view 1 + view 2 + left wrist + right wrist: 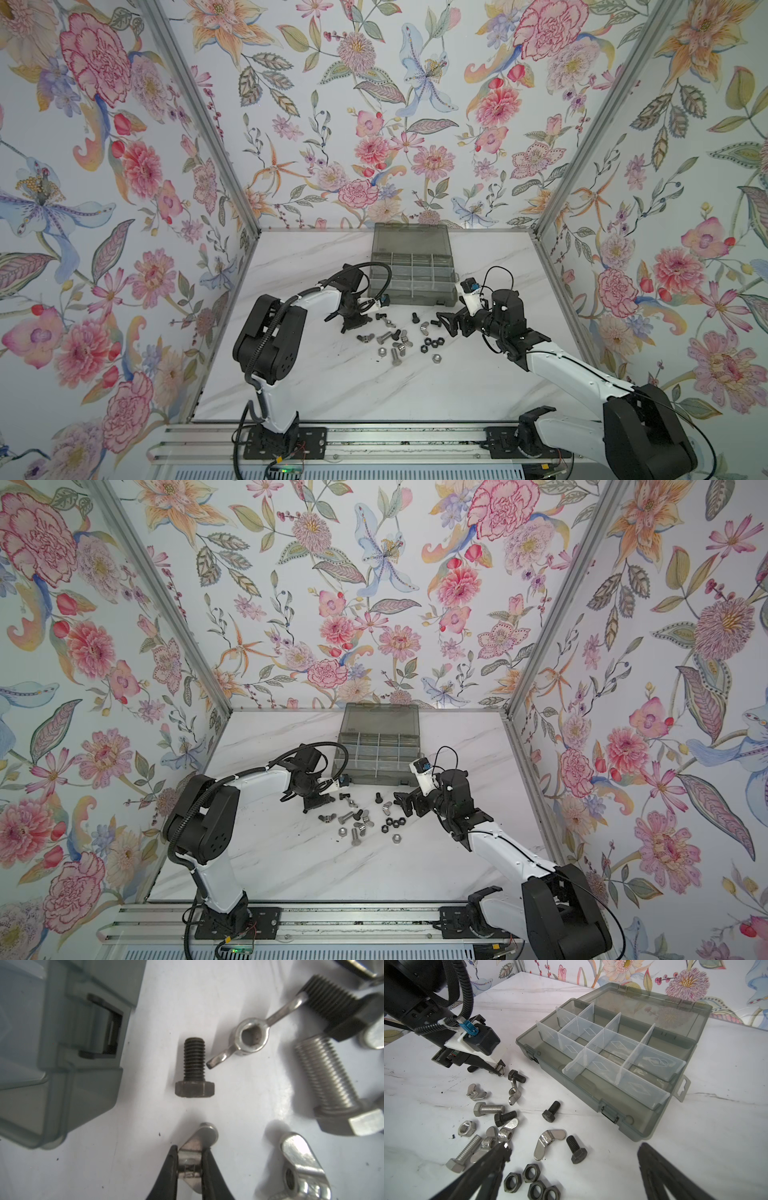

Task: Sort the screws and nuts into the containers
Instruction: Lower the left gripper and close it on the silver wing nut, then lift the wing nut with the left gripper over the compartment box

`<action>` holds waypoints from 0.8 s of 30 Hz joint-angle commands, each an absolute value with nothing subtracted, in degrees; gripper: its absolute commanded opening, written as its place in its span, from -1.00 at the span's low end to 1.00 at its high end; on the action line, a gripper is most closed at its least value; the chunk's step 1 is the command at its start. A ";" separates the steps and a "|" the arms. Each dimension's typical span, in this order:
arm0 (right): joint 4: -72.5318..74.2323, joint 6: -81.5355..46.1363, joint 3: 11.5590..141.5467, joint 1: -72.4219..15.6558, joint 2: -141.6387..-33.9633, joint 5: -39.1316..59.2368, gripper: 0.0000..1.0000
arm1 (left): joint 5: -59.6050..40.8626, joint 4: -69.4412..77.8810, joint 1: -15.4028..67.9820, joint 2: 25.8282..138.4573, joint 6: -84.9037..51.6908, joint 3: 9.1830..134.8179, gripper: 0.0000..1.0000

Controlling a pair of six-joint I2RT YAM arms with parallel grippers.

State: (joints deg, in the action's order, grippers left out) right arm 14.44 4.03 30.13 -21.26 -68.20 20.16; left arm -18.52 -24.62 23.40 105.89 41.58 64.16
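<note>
My left gripper (190, 1164) is shut on a silver wing nut (204, 1132), low over the table beside the organizer box (62, 1084). From the right wrist view, the left gripper (499, 1069) pinches that nut at the far edge of the pile. Loose screws and nuts lie in front of the box (415, 297): a black screw (194, 1070), a silver screw (330, 1084), black hex nuts (532, 1182), a wing nut (548, 1140) and a silver hex nut (466, 1128). My right gripper (573, 1152) is open just right of the pile (444, 324), holding nothing.
The box lid (409, 237) lies open toward the back wall. Clear dividers (602, 1043) split the box into cells. Floral walls (124, 249) close in the marble table on three sides, and an aluminium rail (374, 440) runs along the front.
</note>
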 commanded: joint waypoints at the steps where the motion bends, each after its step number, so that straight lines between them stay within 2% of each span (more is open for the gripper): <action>1: 15.02 3.34 29.18 -21.55 -67.09 20.30 0.99 | -23.58 -24.89 22.31 104.36 39.86 65.43 -1.00; 7: 15.11 3.34 29.26 -21.56 -66.89 20.54 0.99 | -31.41 -25.01 21.60 99.06 38.98 66.98 -1.00; 13: 14.68 3.19 30.15 -21.63 -67.48 21.54 1.00 | -31.64 -24.45 20.79 96.06 37.29 69.95 -1.00; 19: 16.35 2.29 29.36 -21.80 -67.43 21.71 0.99 | -30.39 -9.55 18.95 96.94 32.76 69.99 -1.00; 24: 15.38 2.15 29.66 -22.09 -67.58 21.28 0.99 | -29.28 -1.13 18.72 102.35 28.61 73.64 -1.00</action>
